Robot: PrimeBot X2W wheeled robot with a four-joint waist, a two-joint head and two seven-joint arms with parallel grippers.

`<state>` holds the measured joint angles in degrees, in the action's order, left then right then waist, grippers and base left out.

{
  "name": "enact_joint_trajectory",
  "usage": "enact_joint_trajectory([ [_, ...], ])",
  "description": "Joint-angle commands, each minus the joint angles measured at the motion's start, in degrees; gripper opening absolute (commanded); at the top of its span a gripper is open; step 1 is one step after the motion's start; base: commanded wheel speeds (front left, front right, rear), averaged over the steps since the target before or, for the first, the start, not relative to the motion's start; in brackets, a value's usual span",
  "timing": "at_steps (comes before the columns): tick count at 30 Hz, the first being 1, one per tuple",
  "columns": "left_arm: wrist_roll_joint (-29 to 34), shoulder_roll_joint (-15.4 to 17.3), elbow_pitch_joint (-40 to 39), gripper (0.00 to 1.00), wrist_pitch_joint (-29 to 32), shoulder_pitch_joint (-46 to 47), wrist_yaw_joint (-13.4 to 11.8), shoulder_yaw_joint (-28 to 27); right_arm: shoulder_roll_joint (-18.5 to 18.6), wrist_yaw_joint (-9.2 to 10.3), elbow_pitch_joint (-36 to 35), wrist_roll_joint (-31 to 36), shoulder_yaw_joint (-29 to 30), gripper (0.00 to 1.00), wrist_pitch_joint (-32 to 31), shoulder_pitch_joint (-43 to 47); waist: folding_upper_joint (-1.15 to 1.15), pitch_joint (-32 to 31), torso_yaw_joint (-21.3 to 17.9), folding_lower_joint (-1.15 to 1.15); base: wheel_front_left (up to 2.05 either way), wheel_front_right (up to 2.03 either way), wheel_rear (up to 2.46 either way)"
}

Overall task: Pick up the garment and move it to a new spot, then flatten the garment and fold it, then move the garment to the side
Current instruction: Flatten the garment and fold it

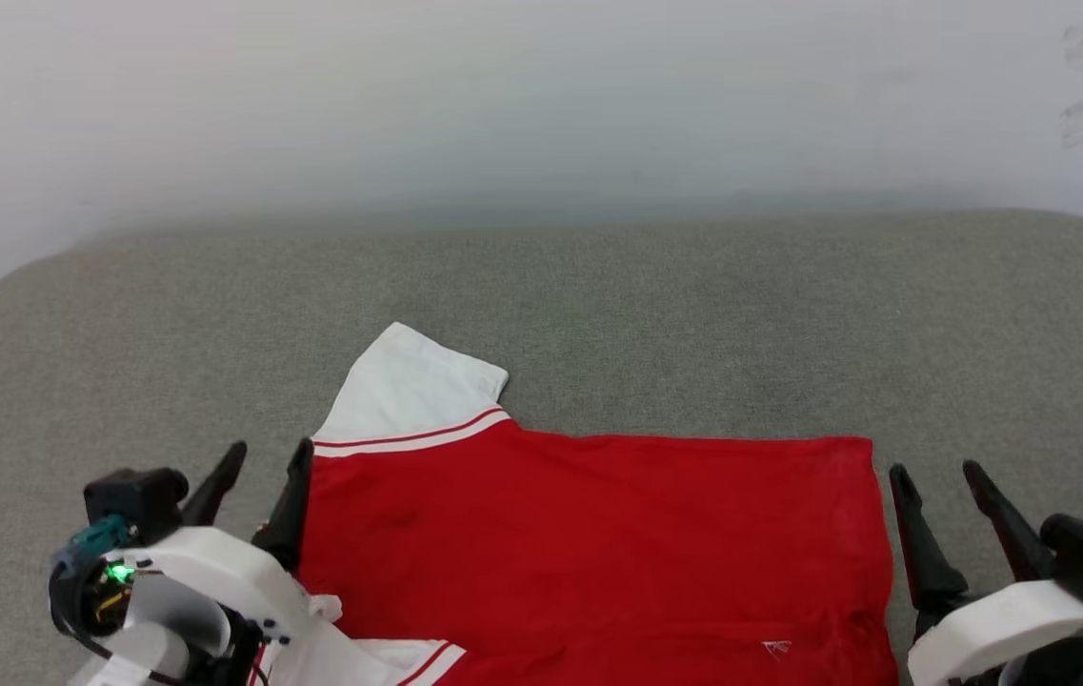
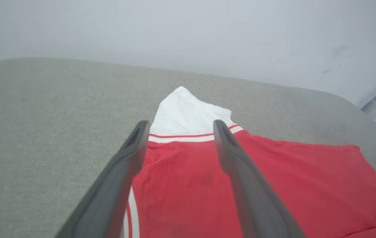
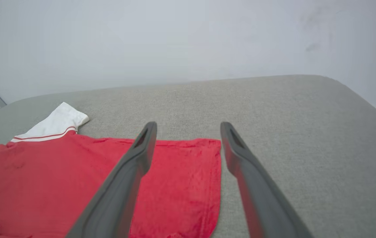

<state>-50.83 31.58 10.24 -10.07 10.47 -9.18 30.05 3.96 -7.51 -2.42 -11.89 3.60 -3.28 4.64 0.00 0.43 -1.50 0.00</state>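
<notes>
Since the shirt (image 1: 598, 534) looks soft and floppy, the open, empty left gripper (image 1: 270, 446) and right gripper (image 1: 933, 467) should pinch its 9 and 3 o'clock edges.

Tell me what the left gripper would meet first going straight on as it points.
Probably the white short sleeve of the red jersey-style shirt, lying just ahead of the open left gripper; how high the gripper rides is unclear.
</notes>
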Motion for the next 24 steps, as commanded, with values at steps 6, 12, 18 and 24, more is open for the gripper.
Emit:
enact_joint_trajectory([
  [6, 4.01, -0.8, 1.48, 1.0, -3.31, 8.19, -0.49, -1.95, -0.89, 0.04, -4.28, 1.65, -0.51, 1.0, 0.57, -5.29, 0.0, 7.06, -3.12, 0.0, 0.0, 0.0, 0.0],
  [12, 4.26, -0.1, 5.68, 1.0, -1.37, 16.97, 2.82, -2.25, -1.09, 0.04, -5.7, 1.84, -1.52, 1.0, 0.45, -8.84, 0.0, 13.13, -5.72, 0.0, 0.0, 0.0, 0.0],
  [18, 1.87, 2.42, 11.07, 1.0, 6.84, 25.63, 8.92, -1.55, -1.14, 0.04, -4.66, 0.04, -1.82, 1.0, 1.13, -11.01, 0.0, 16.89, -8.16, 0.0, 0.0, 0.0, 0.0],
  [24, -3.39, 6.04, 17.19, 1.0, 24.44, 33.12, 13.64, 0.31, -1.14, 0.04, -3.11, -1.44, -2.27, 1.0, 2.25, -11.97, 0.0, 19.41, -10.47, 0.0, 0.0, 0.0, 0.0],
])
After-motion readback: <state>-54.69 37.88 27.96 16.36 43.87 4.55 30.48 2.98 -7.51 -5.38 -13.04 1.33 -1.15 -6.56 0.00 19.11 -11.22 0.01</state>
